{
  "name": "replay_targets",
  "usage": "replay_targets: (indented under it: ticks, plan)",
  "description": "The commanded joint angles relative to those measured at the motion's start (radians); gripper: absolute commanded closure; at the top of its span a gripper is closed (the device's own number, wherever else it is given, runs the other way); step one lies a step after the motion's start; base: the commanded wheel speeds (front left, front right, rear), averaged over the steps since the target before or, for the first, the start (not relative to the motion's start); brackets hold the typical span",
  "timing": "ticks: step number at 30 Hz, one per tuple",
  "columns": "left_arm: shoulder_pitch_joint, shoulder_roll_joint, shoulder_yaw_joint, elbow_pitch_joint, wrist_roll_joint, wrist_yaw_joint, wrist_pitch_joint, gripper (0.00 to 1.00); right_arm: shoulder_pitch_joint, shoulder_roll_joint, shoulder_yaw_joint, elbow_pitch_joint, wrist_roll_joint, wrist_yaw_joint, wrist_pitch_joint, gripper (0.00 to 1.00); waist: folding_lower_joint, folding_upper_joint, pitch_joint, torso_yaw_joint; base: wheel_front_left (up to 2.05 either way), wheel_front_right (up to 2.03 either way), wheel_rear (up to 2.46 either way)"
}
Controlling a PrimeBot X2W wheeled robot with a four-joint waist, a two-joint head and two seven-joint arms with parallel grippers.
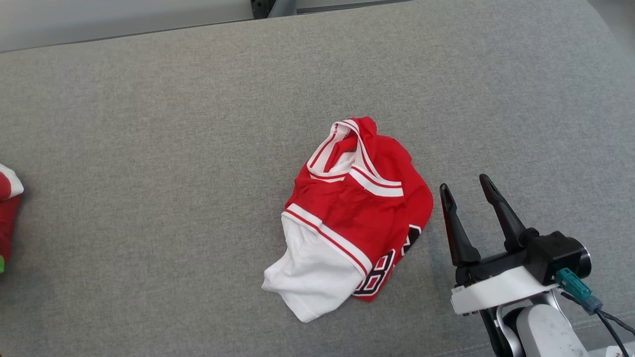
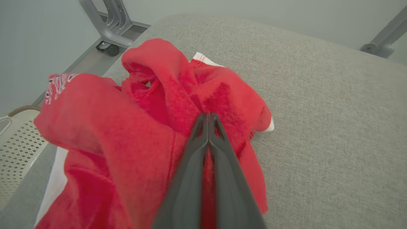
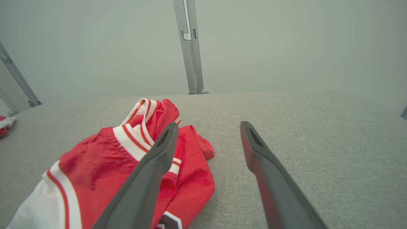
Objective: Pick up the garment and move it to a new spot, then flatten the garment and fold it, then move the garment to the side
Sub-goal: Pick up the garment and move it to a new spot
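A red garment [image 2: 127, 133] with white trim lies bunched at the left edge of the grey cushioned surface [image 2: 318, 111]. My left gripper [image 2: 208, 116] is shut on a fold of it. The head view catches a bit of the same garment [image 1: 7, 198] at its far left edge, and it is a small red patch [image 3: 4, 124] in the right wrist view. A second garment, a crumpled red and white jersey [image 1: 357, 213] with black numerals, lies mid-surface. My right gripper [image 1: 466, 186] stands open just right of that jersey [image 3: 105, 162], fingers apart and holding nothing.
A white perforated basket [image 2: 19, 149] sits below the surface's left edge. Grey metal frame legs [image 2: 108, 25] with a caster stand beyond it, and a metal post [image 3: 190, 47] rises behind the far edge. Bare grey fabric [image 1: 149, 148] stretches between the two garments.
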Motion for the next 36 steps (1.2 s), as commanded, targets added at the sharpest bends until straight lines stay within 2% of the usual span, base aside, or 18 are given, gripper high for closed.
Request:
replay_targets:
  ticks: [1,2,3,4,5,8,11,17,22,26,31,36]
  plan:
    - [-0.021,-0.008,-0.003,0.015,-0.007,-0.007,-0.012,1.0,-0.004,-0.003,-0.004,0.002,0.001,-0.001,0.0,0.0,0.0,0.0,-0.005,0.001,0.0,0.0,0.0]
    - [-0.023,-0.01,-0.005,0.031,-0.006,-0.01,-0.015,1.0,0.001,-0.003,-0.006,0.003,-0.002,-0.001,0.0,0.0,0.0,0.0,-0.01,0.003,0.0,0.0,0.0]
    - [-0.029,-0.011,-0.002,0.046,-0.011,-0.01,-0.022,0.94,0.005,-0.003,-0.008,0.003,-0.005,-0.001,0.0,0.0,0.0,0.0,-0.015,0.004,0.0,0.0,0.0]
    - [-0.033,-0.011,0.0,0.053,-0.012,-0.008,-0.032,0.44,0.009,-0.003,-0.01,0.004,-0.007,-0.001,0.0,0.0,0.0,0.0,-0.021,0.006,0.0,0.0,0.0]
    - [-0.037,-0.011,0.001,0.058,-0.009,-0.005,-0.043,0.0,0.013,-0.003,-0.013,0.003,-0.008,-0.001,0.0,0.0,0.0,0.0,-0.028,0.008,0.0,0.0,0.0]
    - [-0.04,-0.016,0.022,0.063,-0.022,-0.009,-0.066,0.0,0.021,-0.003,-0.019,-0.002,-0.013,-0.001,0.0,0.0,0.0,0.0,-0.049,0.012,0.0,0.0,0.0]
    - [-0.018,0.007,0.031,0.028,-0.009,-0.012,-0.109,0.0,0.027,-0.003,-0.027,-0.016,-0.019,-0.001,0.0,0.0,0.0,0.0,-0.07,0.014,0.0,0.0,0.0]
    - [0.08,-0.035,0.023,-0.173,0.014,-0.004,-0.231,0.0,0.066,-0.004,-0.073,-0.064,-0.041,-0.001,0.0,0.0,0.0,0.0,-0.116,0.037,0.0,0.0,0.0]
    - [0.204,-0.12,-0.042,-0.366,0.056,0.014,-0.289,0.0,0.106,-0.022,-0.093,-0.095,-0.05,-0.001,0.0,0.0,0.0,0.0,-0.149,0.062,0.0,0.0,0.0]
    - [0.291,-0.195,-0.121,-0.431,0.101,0.032,-0.329,0.0,0.132,-0.034,-0.114,-0.094,-0.056,-0.001,0.0,0.0,0.0,0.0,-0.178,0.066,0.0,0.0,0.0]
    - [0.361,-0.249,-0.184,-0.419,0.136,0.017,-0.364,0.0,0.155,-0.041,-0.124,-0.079,-0.057,-0.001,0.0,0.0,0.0,0.0,-0.207,0.06,0.0,0.0,0.0]
    - [0.427,-0.302,-0.217,-0.399,0.185,-0.04,-0.393,0.0,0.188,-0.041,-0.157,-0.058,-0.06,-0.001,0.0,0.0,0.0,0.0,-0.232,0.055,0.0,0.0,0.0]
